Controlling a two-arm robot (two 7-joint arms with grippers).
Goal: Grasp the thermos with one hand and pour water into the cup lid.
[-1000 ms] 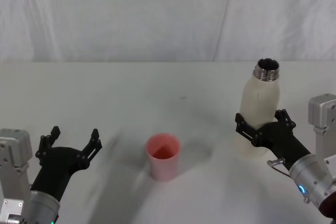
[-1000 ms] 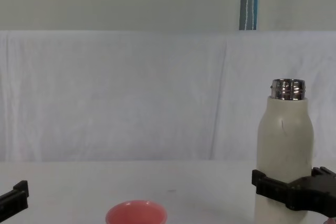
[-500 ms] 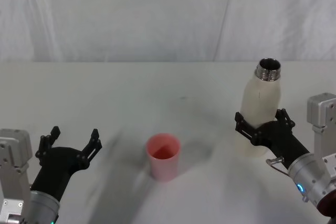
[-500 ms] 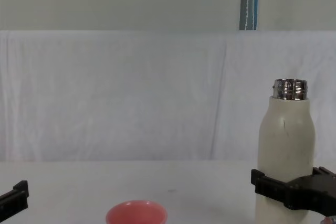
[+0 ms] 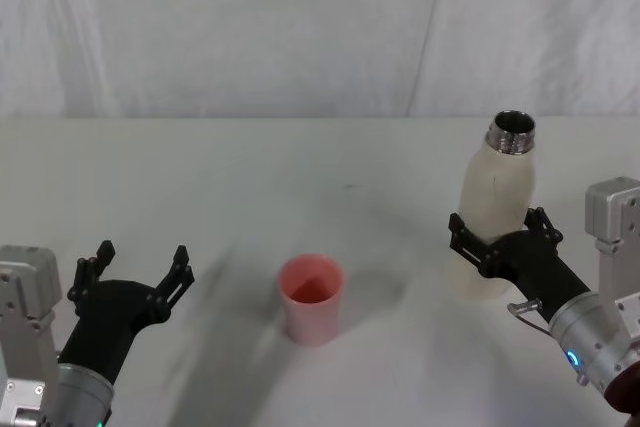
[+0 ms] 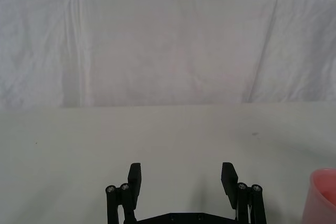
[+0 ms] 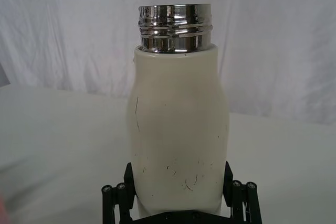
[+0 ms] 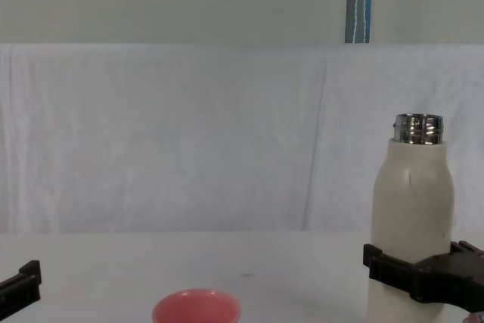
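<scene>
The right end effector [image 5: 500, 239] is clamped around the lower body of the upright thermos [image 5: 494, 217] near the bench's [image 5: 250, 167] right edge. The cup lid [image 5: 311, 297] stands mid-bench toward the near edge, and the left end effector [image 5: 135, 272], fingers spread with nothing between them, sits at the near left corner.

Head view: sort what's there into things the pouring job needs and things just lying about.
Needed for the job:
thermos, upright, neck uncapped
cup lid, pink, standing left of the thermos
right gripper, fingers around the thermos's lower body

Not in use:
left gripper, open over bare table
white backdrop cloth
</scene>
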